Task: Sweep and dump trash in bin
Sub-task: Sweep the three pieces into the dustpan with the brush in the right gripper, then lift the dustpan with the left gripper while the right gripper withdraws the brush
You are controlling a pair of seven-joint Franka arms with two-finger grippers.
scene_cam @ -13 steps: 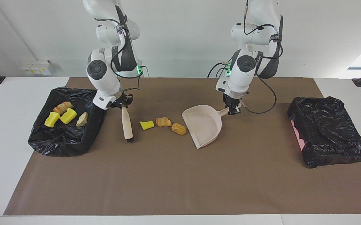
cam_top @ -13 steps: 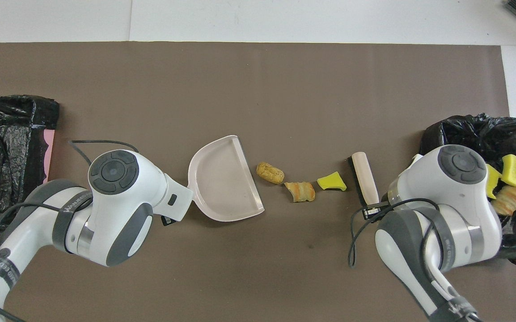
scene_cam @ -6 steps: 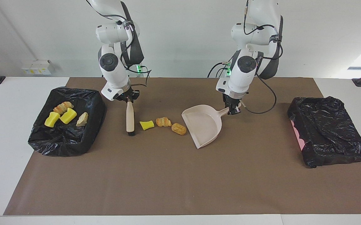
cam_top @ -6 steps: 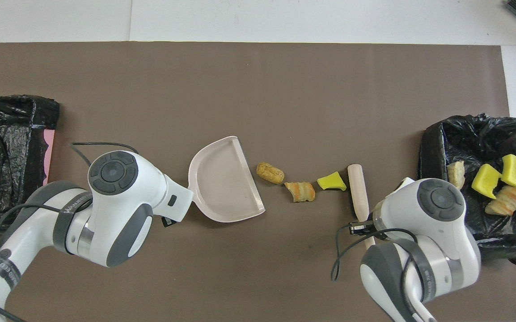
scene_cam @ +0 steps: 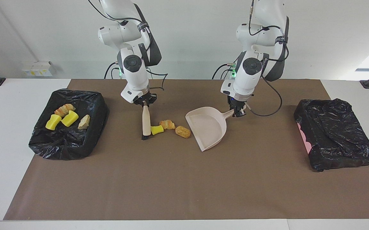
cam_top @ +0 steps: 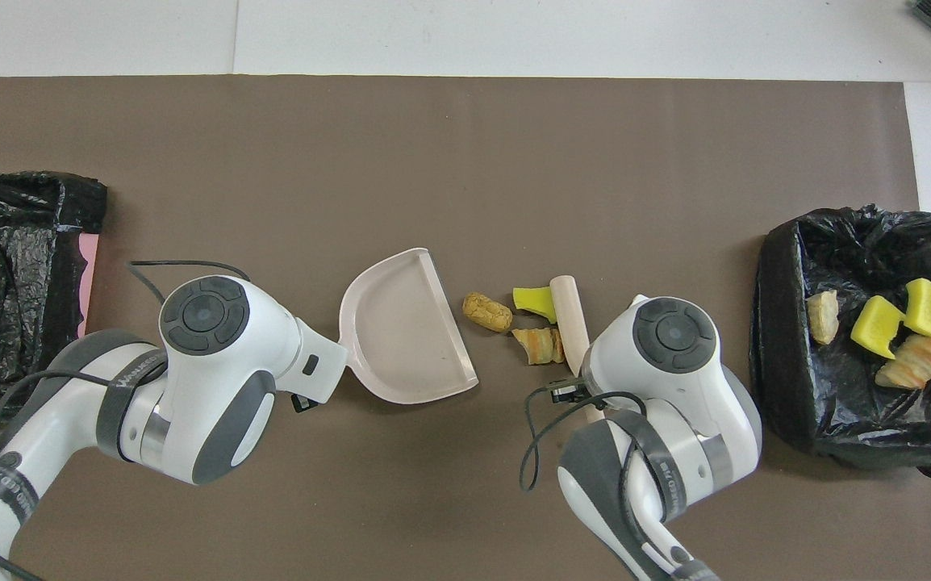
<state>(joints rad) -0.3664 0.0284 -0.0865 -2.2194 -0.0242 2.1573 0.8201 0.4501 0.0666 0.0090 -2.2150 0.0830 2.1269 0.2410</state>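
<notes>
Right gripper [scene_cam: 145, 103], clamped on the wooden-handled black-bristled brush [scene_cam: 145, 123], has swept the yellow sponge chunk [scene_cam: 156, 130] against the tan bread lumps [scene_cam: 167, 124], toward the beige plastic dustpan [scene_cam: 207, 127], which the left gripper [scene_cam: 237, 112] grips by its handle; four scraps already lie in the black-bagged bin [scene_cam: 43, 143].

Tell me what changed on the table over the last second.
The right hand, shut on the brush, swept it toward the dustpan, pushing the yellow sponge chunk up beside the bread-like lump. The left hand kept holding the dustpan's handle; the dustpan, the round lump and both bins stayed put.
</notes>
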